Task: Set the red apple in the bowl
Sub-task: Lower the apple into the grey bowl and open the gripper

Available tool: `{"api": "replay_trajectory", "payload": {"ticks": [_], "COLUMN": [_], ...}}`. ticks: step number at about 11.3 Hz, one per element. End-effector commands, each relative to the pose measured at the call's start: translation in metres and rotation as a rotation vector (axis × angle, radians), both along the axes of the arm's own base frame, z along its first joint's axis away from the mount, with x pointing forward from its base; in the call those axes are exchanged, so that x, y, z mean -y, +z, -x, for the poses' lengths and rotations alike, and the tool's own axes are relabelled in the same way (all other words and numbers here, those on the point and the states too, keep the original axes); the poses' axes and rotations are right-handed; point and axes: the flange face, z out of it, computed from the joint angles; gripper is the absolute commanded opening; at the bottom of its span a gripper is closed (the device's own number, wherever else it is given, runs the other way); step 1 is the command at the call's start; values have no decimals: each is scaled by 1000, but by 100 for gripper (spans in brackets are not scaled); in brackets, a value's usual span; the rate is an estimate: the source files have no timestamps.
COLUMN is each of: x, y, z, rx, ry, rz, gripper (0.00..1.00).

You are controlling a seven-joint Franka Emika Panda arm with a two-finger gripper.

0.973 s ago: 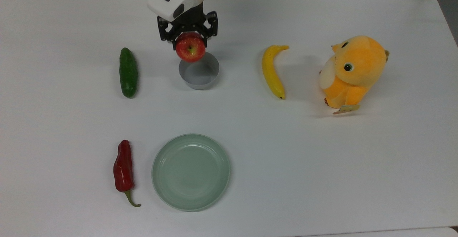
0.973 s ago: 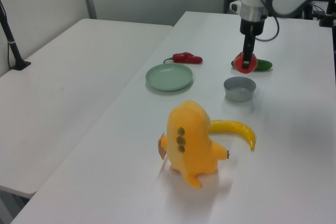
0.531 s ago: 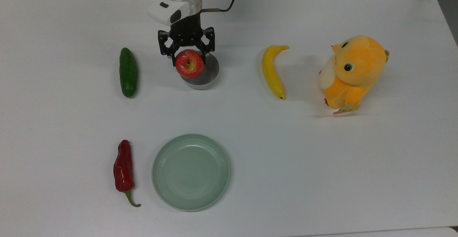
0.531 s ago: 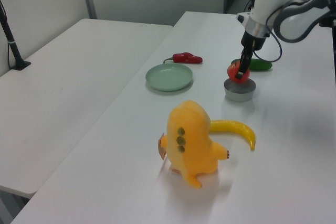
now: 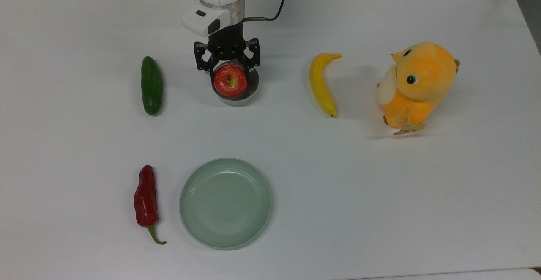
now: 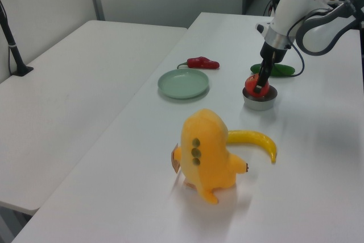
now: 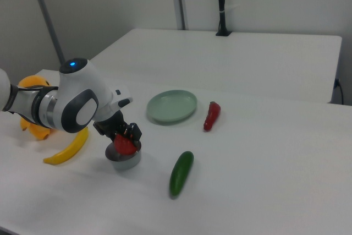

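Observation:
The red apple [image 5: 230, 80] [image 6: 252, 83] [image 7: 125, 146] is held low over the small grey bowl [image 5: 254, 87] [image 6: 260, 102] [image 7: 126, 162], its underside at or just inside the rim. My gripper [image 5: 230, 71] [image 6: 260, 84] [image 7: 126, 137] comes down from above and is shut on the red apple, one black finger on each side of it. The apple covers most of the bowl's inside in the top view. Whether the apple touches the bowl's bottom I cannot tell.
A green cucumber [image 5: 151, 85] lies at the top view's left of the bowl, a banana [image 5: 322, 84] and an orange plush toy [image 5: 418, 83] at the top view's right. Nearer the front edge lie a dark-red chili pepper [image 5: 146, 197] and a pale-green plate [image 5: 225, 204].
My gripper has carried the apple from behind the bowl's far-left rim to over its middle and lowered it towards the bowl. Everything else stays put.

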Motion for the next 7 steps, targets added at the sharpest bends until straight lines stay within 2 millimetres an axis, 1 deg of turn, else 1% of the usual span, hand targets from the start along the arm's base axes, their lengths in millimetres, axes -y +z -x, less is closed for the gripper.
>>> {"api": "replay_trajectory", "payload": {"ticks": [1, 4, 6, 7], "x": [-4, -5, -8, -12], "y": [8, 28, 58, 82], "z": [2, -3, -6, -10], "rx": [21, -23, -59, -97], "ry": [-49, -48, -48, -52], "rz": [-31, -27, -30, -45], "gripper": [100, 100, 100, 100]}}
